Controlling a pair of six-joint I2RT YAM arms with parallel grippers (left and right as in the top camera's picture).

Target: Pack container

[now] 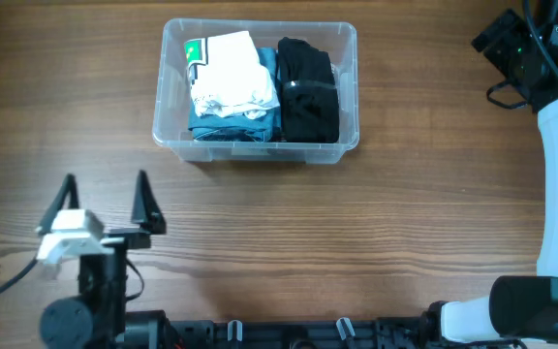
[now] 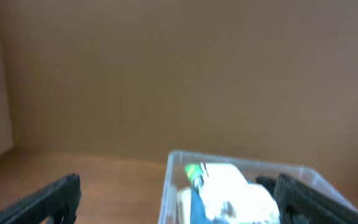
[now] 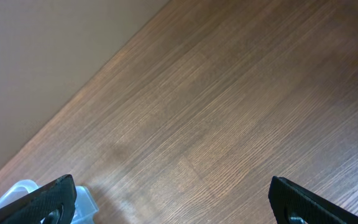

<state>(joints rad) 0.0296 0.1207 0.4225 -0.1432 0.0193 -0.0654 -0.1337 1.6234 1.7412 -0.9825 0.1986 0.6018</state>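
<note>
We see container [image 1: 260,147] on counter [image 1: 376,233], open wood on every side; left jaws spread wide near front edge; right jaws likewise apart, far-right corner.

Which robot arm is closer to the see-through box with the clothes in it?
Left. The left gripper sits just short of the container's near left corner. The right gripper is farther off, out past the container's right side.

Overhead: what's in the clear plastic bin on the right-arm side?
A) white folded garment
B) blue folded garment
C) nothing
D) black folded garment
D: the black folded garment fills that side of the clear rectangular plastic container; the white garment lies on the blue garment on the other side.
</note>
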